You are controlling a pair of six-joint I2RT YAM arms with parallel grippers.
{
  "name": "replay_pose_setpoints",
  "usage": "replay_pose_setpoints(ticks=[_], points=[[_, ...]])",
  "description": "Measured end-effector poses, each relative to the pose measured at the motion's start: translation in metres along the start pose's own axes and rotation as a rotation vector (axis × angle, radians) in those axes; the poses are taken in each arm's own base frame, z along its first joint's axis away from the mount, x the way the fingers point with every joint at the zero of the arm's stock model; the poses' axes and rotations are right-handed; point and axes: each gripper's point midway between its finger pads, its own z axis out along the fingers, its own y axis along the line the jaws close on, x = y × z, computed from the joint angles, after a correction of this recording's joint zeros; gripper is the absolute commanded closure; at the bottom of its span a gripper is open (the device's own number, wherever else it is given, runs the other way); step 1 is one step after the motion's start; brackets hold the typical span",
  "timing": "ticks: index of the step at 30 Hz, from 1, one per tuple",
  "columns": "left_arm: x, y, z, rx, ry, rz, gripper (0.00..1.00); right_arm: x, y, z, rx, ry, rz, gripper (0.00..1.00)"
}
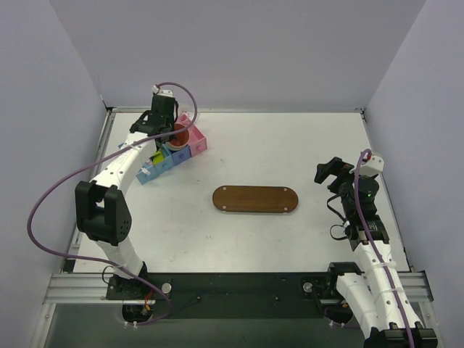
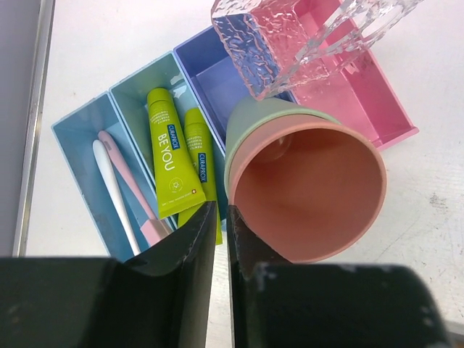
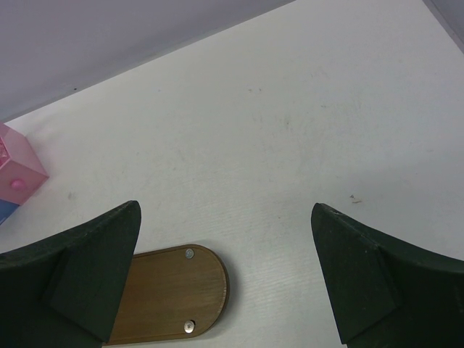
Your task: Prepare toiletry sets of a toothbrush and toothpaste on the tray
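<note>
Item 1, tray (image 1: 255,199): dark wooden oblong with rounded ends, lying flat at the centre of the worktop (image 1: 304,145).
Item 2, toothpaste (image 2: 165,152): two yellow-green tubes, side by side in the teal compartment (image 2: 134,90), at 10 o'clock from the tray.
Item 3, toothbrush (image 2: 112,192): one white and one pink, in the light-blue compartment (image 2: 72,134), at 8 o'clock of the tubes.
Item 4, cup (image 2: 312,188): salmon nested in green, tipped, at 1 to 2 o'clock of the tubes.
Item 5, left end effector (image 2: 221,206): fingers pressed almost together with a thin slit between them, at the cup's rim. Whether it pinches the rim cannot be told.
Item 6, right end effector (image 3: 225,210): spread wide, above the worktop at 3 o'clock of the tray.
</note>
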Motion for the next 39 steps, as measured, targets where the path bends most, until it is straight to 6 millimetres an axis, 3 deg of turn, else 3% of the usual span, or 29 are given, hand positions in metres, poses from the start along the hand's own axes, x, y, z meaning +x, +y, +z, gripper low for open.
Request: replay_pose_setpoints(ticks=[22,30,39], points=[[0.005,-0.009,0.002,0.061,0.007,-0.091,0.61,0.002,0.002,0.001,-0.009,0.009,0.0,0.03],[0.008,-0.014,0.003,0.086,0.017,-0.097,0.66,0.003,0.002,0.001,-0.015,0.015,0.0,0.03],[0.028,-0.017,0.022,0.063,0.079,-0.077,0.76,0.003,0.004,0.001,-0.018,0.018,0.002,0.03]])
